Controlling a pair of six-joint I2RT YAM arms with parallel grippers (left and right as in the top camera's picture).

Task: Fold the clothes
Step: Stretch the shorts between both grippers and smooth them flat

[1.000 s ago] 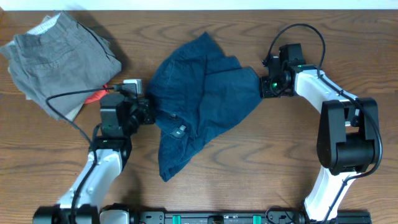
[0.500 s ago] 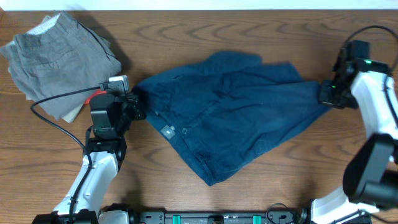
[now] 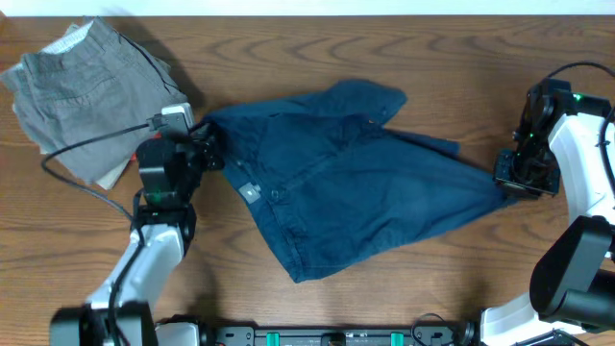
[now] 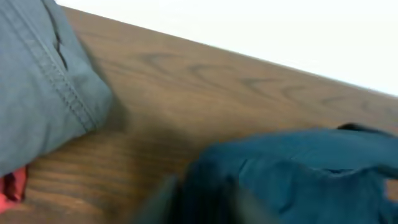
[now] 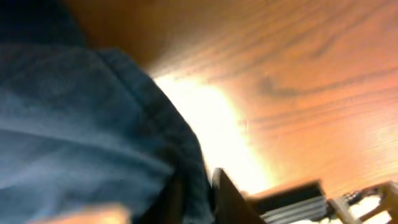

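Observation:
The dark navy blue shorts [image 3: 346, 187] lie stretched across the middle of the table between my two grippers. My left gripper [image 3: 209, 149] is opening at their left corner; the cloth also shows in the left wrist view [image 4: 292, 174], where the fingers [image 4: 202, 205] are blurred. My right gripper [image 3: 507, 183] is opening at the shorts' right tip. In the right wrist view the navy cloth [image 5: 81, 124] runs between the fingers [image 5: 199, 193]. A white label and a button show near the left end.
The folded grey-khaki shorts [image 3: 86, 91] lie at the back left, also in the left wrist view [image 4: 37, 81]. A small orange-red garment [image 4: 11, 185] peeks out beside them. A black cable [image 3: 86, 154] crosses the table to the left arm.
The two grippers have pulled apart, the right one far to the right. The shorts went from a bunched heap to a spread, stretched sheet and have now sunk a little toward the front.

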